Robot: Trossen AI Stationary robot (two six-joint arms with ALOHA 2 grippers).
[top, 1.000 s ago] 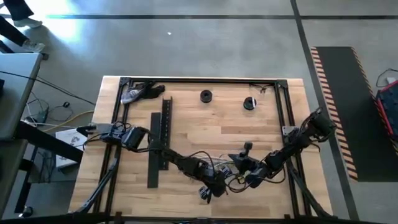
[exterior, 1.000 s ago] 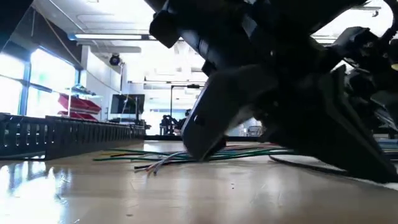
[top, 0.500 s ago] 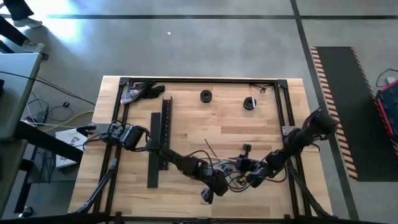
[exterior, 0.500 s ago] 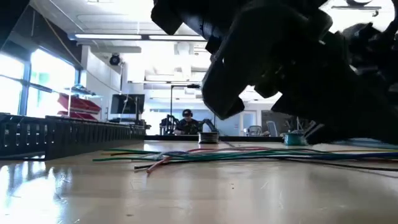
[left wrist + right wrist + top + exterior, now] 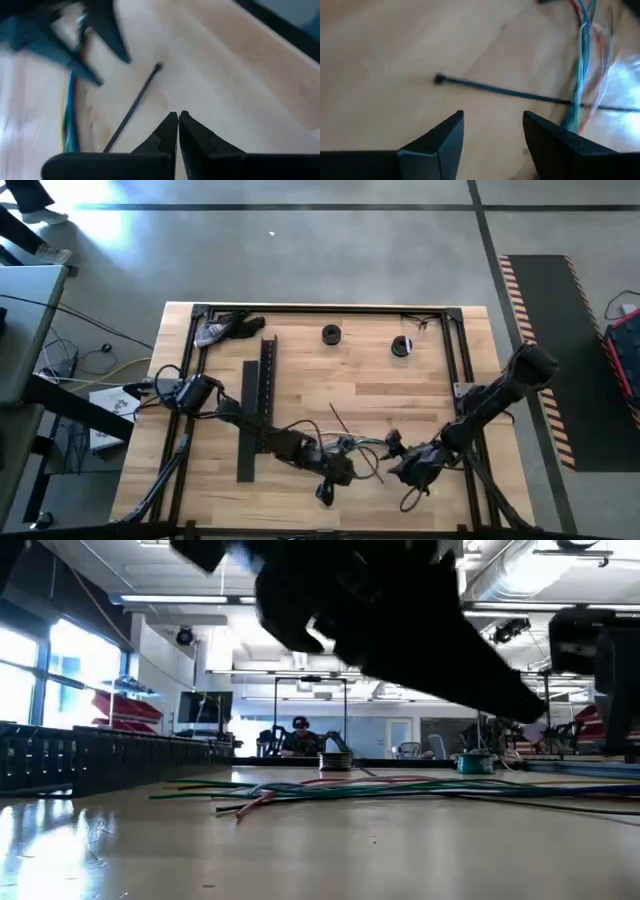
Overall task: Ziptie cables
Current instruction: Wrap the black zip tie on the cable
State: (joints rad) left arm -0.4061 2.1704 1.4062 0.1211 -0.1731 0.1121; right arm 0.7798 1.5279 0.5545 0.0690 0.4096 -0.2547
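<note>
Cables lie loose on the counter near its front edge, between both end effectors. Zip tie flat beside them, crossing the bundle. Left end effector pressed together, empty; right end effector spread, empty. Channel at left; two spools far back. Dark arm blocks the low view's top.

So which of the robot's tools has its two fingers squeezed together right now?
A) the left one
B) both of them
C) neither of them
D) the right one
A. In the left wrist view the left tool has its fingertips touching with nothing between them, while in the right wrist view the right tool shows a wide gap between its fingers, above the black zip tie lying on the table.
</note>
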